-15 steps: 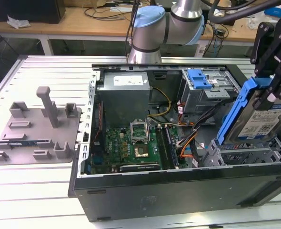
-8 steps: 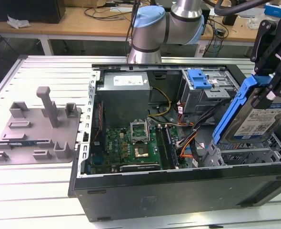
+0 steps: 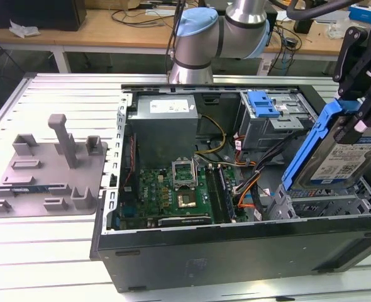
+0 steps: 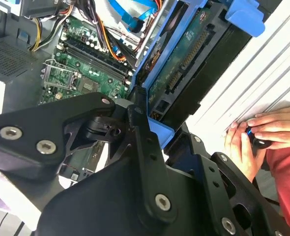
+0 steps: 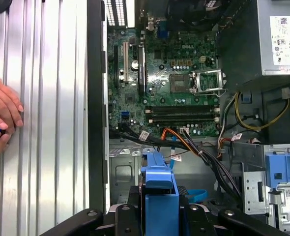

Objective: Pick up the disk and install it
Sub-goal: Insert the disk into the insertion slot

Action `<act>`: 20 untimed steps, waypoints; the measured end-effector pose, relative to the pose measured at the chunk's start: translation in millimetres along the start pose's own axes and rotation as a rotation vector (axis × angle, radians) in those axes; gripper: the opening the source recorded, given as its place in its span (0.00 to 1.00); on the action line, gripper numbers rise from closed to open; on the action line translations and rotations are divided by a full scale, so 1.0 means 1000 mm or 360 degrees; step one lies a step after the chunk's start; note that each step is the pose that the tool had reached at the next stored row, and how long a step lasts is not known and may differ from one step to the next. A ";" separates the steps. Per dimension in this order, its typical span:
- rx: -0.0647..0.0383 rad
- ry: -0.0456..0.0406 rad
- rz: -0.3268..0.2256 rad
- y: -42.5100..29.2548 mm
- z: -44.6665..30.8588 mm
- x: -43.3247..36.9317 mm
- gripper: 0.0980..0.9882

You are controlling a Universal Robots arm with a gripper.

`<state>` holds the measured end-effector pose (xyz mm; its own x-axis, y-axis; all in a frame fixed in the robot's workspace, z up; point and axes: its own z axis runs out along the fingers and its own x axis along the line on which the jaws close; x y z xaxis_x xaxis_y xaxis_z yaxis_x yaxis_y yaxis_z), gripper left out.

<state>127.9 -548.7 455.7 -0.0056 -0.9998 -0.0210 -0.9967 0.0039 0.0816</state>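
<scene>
At the right edge of the exterior view we see the gripper (image 3: 359,116) closed on the upper end of the disk (image 3: 337,160), which hangs tilted over the right corner of the open computer case (image 3: 236,251). We judge the disk stiff, rather heavy and sensitive to shocks; its blue carrier frame (image 3: 305,148) is the safest hold.

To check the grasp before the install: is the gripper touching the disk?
Touching. In the exterior view the gripper clamps the upper end of the disk and holds it tilted over the open computer case.
</scene>
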 end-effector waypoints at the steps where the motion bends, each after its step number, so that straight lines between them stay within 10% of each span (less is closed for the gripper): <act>1: 0.0000 0.0003 -0.0002 -0.0010 0.0000 0.0001 0.30; 20: -0.0007 0.0039 -0.0021 -0.0066 0.0059 -0.0066 0.30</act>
<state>134.0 -542.1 449.4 0.0093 -1.0000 0.0025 -0.9963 -0.0090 0.0856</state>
